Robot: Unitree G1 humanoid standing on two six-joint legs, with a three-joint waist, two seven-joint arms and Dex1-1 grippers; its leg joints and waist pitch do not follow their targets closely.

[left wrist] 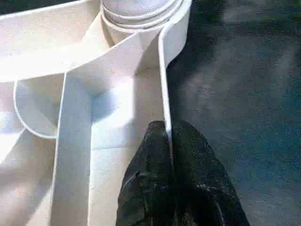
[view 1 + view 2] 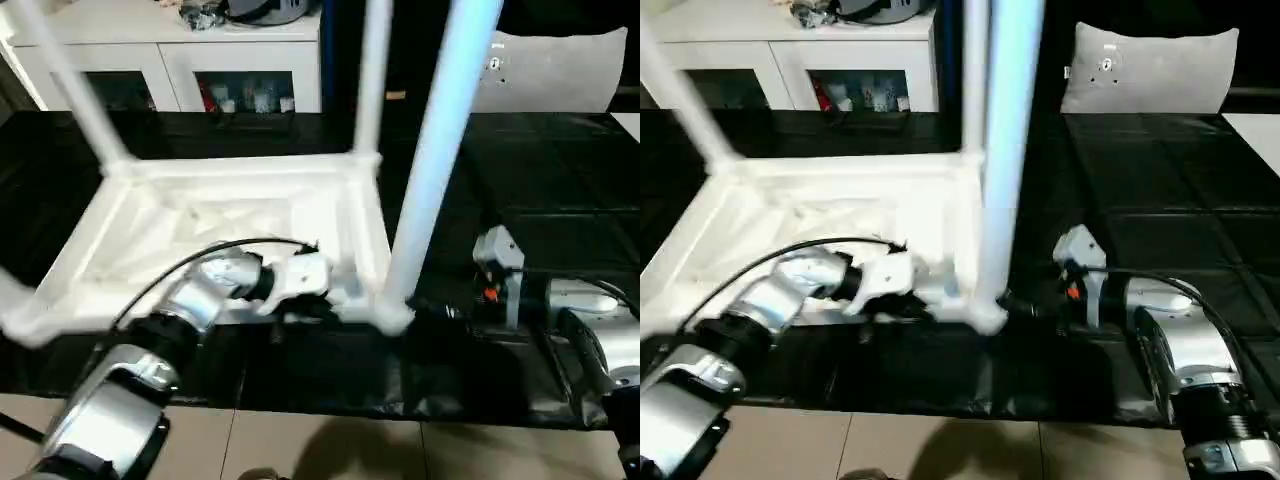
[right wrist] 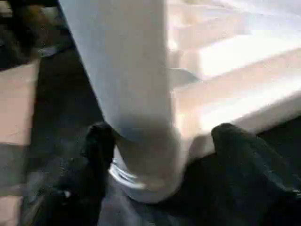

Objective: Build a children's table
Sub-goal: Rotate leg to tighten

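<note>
i'm seeing a cabinet point(image 2: 170, 60) and pillow point(image 2: 1150, 70) sitting behind the top point(image 2: 230, 225). my left gripper point(image 1: 169, 136) is pinching its rim; my right gripper point(image 3: 160, 155) is gaping around a leg point(image 3: 127, 80).

Both head views look forward and down from above the black-covered worktop point(image 2: 560, 200), sharing the upturned white plastic ribbed tabletop point(image 2: 200, 225). Each wrist view sits very close to that tabletop's near corner, where a white tapered tube leg point(image 3: 127, 70) stands.

Black-covered work surface point(image 2: 560, 180), upside-down white tabletop point(image 2: 220, 225) directly on it, legs point(image 2: 435, 150) upright
</note>
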